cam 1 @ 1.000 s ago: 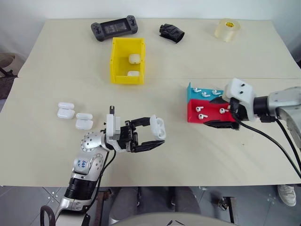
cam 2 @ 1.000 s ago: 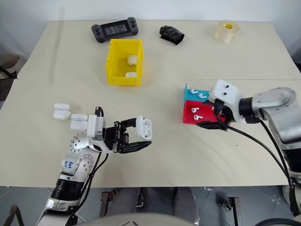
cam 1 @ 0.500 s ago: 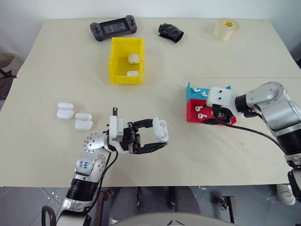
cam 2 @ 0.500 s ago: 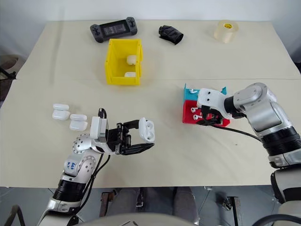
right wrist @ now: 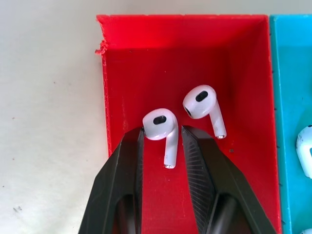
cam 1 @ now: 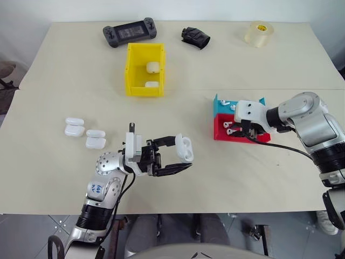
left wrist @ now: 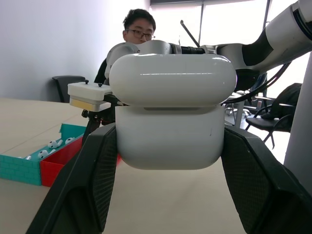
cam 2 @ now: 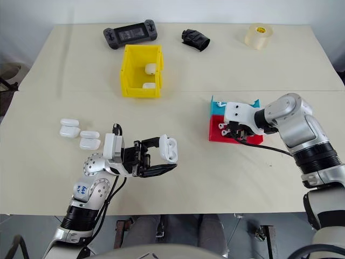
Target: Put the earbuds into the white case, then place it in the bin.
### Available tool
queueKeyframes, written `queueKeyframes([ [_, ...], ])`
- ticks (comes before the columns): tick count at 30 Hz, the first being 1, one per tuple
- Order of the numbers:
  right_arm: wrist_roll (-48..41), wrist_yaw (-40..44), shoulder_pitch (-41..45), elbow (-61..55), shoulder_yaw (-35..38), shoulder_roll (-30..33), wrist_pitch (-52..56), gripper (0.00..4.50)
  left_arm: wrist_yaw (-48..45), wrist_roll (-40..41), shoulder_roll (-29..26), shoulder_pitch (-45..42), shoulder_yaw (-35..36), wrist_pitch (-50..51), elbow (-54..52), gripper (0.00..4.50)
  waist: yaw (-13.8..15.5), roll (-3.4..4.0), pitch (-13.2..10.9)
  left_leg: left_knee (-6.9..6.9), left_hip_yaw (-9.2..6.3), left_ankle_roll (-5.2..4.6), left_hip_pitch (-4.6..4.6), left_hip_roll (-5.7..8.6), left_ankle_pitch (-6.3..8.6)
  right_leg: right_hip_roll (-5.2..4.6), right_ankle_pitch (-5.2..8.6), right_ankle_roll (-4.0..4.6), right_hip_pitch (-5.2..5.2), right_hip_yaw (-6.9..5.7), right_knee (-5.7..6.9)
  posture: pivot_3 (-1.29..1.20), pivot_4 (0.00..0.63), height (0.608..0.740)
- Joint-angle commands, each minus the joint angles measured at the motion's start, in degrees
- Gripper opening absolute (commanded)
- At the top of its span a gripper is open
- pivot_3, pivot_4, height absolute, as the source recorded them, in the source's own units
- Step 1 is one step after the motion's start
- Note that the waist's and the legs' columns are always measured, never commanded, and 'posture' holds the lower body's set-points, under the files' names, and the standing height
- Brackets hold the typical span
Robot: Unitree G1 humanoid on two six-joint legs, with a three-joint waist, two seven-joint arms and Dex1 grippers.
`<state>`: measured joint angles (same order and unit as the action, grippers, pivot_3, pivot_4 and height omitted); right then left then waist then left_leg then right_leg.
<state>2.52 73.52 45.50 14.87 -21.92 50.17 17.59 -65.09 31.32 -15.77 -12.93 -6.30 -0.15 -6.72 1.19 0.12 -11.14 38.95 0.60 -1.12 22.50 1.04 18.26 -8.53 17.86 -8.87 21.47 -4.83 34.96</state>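
Beige counter (cam 1: pixel 64 70); red tray (right wrist: pixel 131 58) at right, teal tray (cam 1: pixel 218 106) behind it; right claw (right wrist: pixel 162 146) reaches down into the red tray, fingers narrowed astride one earbud (right wrist: pixel 162 129), head toward the tray's left wall, stem running back between the fingers, contact uncertain; second earbud (right wrist: pixel 204 105) just beside; left claw (cam 1: pixel 175 156) clamps the open white case (cam 1: pixel 184 148) near centre; yellow bin (cam 1: pixel 145 69) far.

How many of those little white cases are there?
5. One open in the left hand's grip; two open on the table at the left; two inside the yellow bin. More could be hidden behind its walls.
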Motion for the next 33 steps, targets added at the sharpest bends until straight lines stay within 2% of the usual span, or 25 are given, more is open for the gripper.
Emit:
queueKeyframes([
  [1,1.2,0.4,0.7,1.0,0.8,-0.6,-1.4,1.24,0.1,0.4,0.3,-0.1,0.1,-1.1,-2.0,2.93,0.0,0.0,0.0,0.0,0.0,0.0,0.0,0.0,0.0,0.0,0.0,0.0,0.0,0.0,0.0,0.0,0.15,0.74],
  [9,2.1,1.1,0.7,2.7,0.7,-1.1,-3.0,1.24,0.3,0.4,0.2,-0.1,0.2,-1.2,-2.1,2.93,0.0,0.0,0.0,0.0,0.0,0.0,-0.01,0.0,0.0,0.0,0.0,0.0,-0.01,0.0,0.0,0.0,0.15,0.74],
  [13,1.9,1.0,0.5,2.8,1.3,-1.5,-3.1,0.56,0.3,0.3,0.2,-0.1,0.3,-1.3,-2.1,2.93,0.0,0.0,0.0,0.0,0.0,0.0,-0.03,0.0,0.0,0.0,0.0,0.0,-0.02,0.0,0.01,0.0,0.15,0.74],
  [19,-1.0,0.4,-1.2,-1.0,5.3,-0.8,-1.2,0.56,0.0,0.4,0.0,-0.2,0.3,-1.5,-1.7,2.93,0.1,0.0,0.0,0.0,0.0,0.01,-0.02,0.0,0.0,0.0,0.0,0.0,-0.02,0.0,0.0,0.0,0.15,0.74],
  [24,-8.9,0.8,-6.4,-11.3,14.8,1.8,4.0,0.56,-0.3,0.8,0.0,-0.9,0.7,-1.2,-0.9,2.93,0.2,0.01,0.0,0.02,-0.02,0.0,0.04,-0.05,0.0,-0.03,-0.01,-0.03,0.0,0.0,-0.02,0.0,0.15,0.74],
  [27,-18.3,0.6,-13.3,-19.2,25.6,2.0,5.9,0.56,-0.7,1.4,0.0,-2.0,1.1,-0.4,0.2,2.93,0.4,0.01,0.0,0.01,-0.05,0.0,0.04,-0.02,0.0,-0.01,-0.02,-0.03,-0.01,-0.04,-0.02,0.0,0.15,0.74],
  [30,-24.9,-3.6,-18.4,-25.2,32.8,-0.8,9.6,0.56,-1.1,1.9,0.0,-2.9,1.4,0.5,1.0,2.93,0.3,0.0,0.0,0.0,-0.1,0.02,0.04,-0.07,0.02,-0.02,-0.02,-0.04,-0.09,-0.13,-0.07,0.0,0.15,0.74],
  [33,-36.6,-12.7,-22.4,-34.0,40.0,-9.0,16.8,0.56,-1.9,4.0,0.5,-4.2,2.0,2.2,2.1,2.93,0.1,0.01,0.0,0.0,-0.1,0.02,0.0,-0.12,0.02,-0.01,-0.02,-0.04,-0.12,-0.13,-0.05,0.0,0.15,0.74],
])
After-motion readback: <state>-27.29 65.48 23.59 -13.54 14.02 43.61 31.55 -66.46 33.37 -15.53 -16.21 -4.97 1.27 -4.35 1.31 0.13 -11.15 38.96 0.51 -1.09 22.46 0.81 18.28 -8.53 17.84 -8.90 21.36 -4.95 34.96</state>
